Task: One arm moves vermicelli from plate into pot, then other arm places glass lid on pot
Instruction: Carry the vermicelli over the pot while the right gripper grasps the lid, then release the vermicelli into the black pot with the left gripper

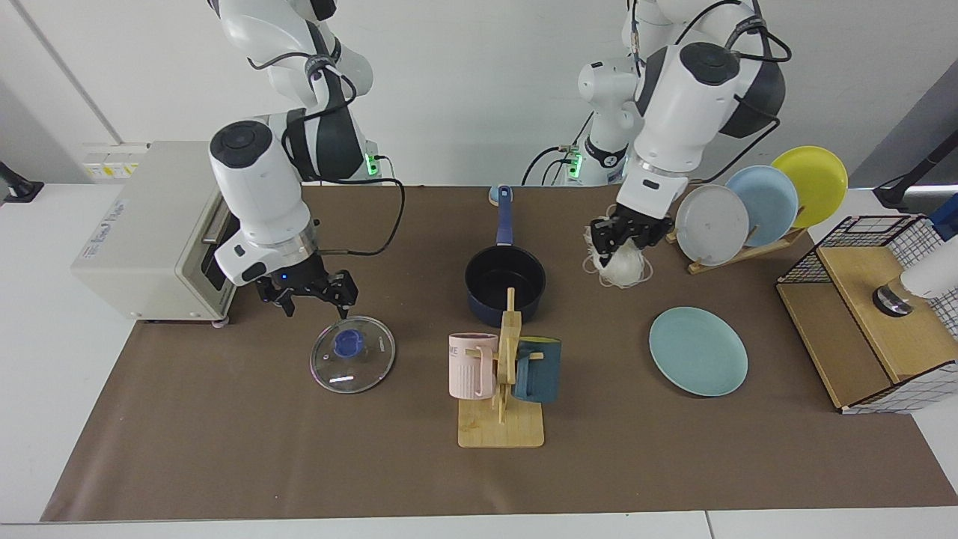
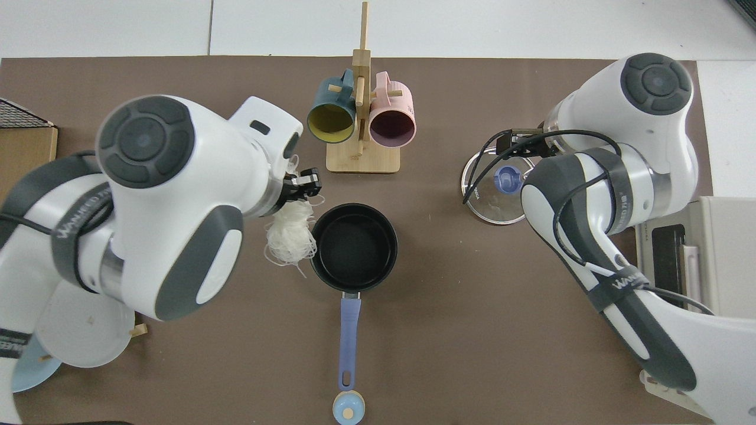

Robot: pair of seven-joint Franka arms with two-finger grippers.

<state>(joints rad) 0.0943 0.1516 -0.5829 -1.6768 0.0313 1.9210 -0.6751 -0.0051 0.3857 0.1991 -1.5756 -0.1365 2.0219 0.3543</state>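
Overhead, the left gripper point(image 1: 627, 233) hangs in the air between the dark navy saucepan with a black inside and long blue handle point(image 1: 505, 283) and the rack of upright grey, light-blue and yellow plates point(image 1: 756, 206). Its fingers are clenched on the tangle of thin white noodle strands point(image 1: 620, 266), which dangles below them, clear of the brown table mat point(image 1: 224, 449). From the top view the same gripper point(image 2: 306, 182) sits just beside the saucepan's rim point(image 2: 353, 248), and the noodles point(image 2: 289, 236) hang next to that rim, not over the black inside. The round flat teal-green plate point(image 1: 698, 351) lies bare on the mat, well apart from the noodles.

The right gripper point(image 1: 308, 292) hovers well above the round clear glass lid with a metal rim and blue knob point(image 1: 352, 353), its fingers spread apart and holding nothing. The lid lies flat on the mat, near the cream toaster oven point(image 1: 153, 239). From above, the right arm covers part of the lid point(image 2: 493, 200).

A wooden mug stand point(image 1: 503, 404) with a pink mug point(image 1: 471, 364) and a dark teal mug point(image 1: 537, 369) stands in front of the saucepan.
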